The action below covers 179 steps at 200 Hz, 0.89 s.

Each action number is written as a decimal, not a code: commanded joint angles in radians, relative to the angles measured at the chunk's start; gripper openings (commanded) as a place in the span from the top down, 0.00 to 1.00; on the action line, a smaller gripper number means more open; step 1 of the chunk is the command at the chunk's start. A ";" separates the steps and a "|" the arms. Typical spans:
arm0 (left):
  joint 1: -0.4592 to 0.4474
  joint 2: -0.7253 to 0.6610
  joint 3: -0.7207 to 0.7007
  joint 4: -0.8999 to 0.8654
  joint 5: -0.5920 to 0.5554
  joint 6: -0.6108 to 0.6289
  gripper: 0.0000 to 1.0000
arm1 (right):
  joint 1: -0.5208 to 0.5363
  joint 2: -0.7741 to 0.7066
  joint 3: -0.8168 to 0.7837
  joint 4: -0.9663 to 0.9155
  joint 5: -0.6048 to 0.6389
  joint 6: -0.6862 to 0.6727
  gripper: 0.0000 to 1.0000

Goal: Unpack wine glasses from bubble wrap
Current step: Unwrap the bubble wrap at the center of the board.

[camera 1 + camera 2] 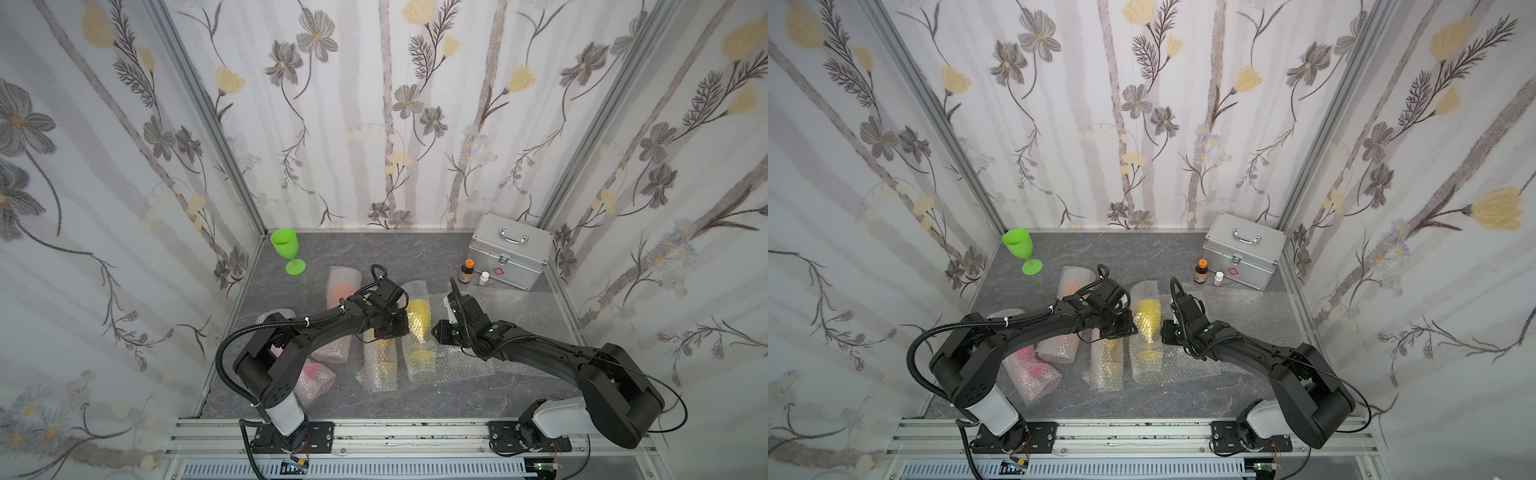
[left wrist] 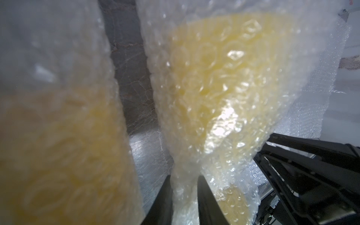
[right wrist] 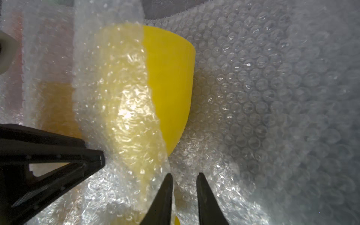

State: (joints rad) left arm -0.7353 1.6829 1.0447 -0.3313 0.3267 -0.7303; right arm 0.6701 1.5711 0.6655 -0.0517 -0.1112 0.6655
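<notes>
Lime goblet [image 1: 286, 251] upright, unwrapped, far-L back corner. L claw [image 2: 184, 181] nearly closed, pinching bubble wrap [image 2: 214, 78] by bowl base of yellow goblet [image 3: 169, 81], which lies centre, bowl half bared. R claw [image 3: 184, 179]: narrow gap, wrap between tips; can't tell if gripped.

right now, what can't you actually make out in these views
- pink goblet: in a top view, wrapped and partly behind the left arm.
- left gripper: left wrist view shows it shut on bubble wrap; whether it also holds the stem of the yellow goblet, cannot tell.
- amber goblet: left wrist view, too close, blurred.
- right gripper: right wrist view, wrap between the jaws; gripped or not, unclear.
- small white bottle: top view, label too small.
</notes>
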 commanded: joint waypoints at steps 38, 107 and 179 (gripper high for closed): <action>0.005 -0.008 -0.006 0.013 0.006 -0.001 0.71 | 0.048 0.049 0.058 0.070 -0.031 -0.020 0.76; 0.033 -0.063 0.018 -0.070 0.003 0.031 0.55 | 0.097 0.085 0.167 0.041 -0.045 -0.022 0.76; 0.089 -0.177 -0.037 -0.096 -0.007 0.013 0.58 | 0.144 0.114 0.197 0.062 -0.085 -0.010 0.76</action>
State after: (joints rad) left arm -0.6609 1.5291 1.0260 -0.4236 0.3328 -0.7074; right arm 0.8066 1.6730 0.8459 -0.0277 -0.1562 0.6434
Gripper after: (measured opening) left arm 0.415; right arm 0.244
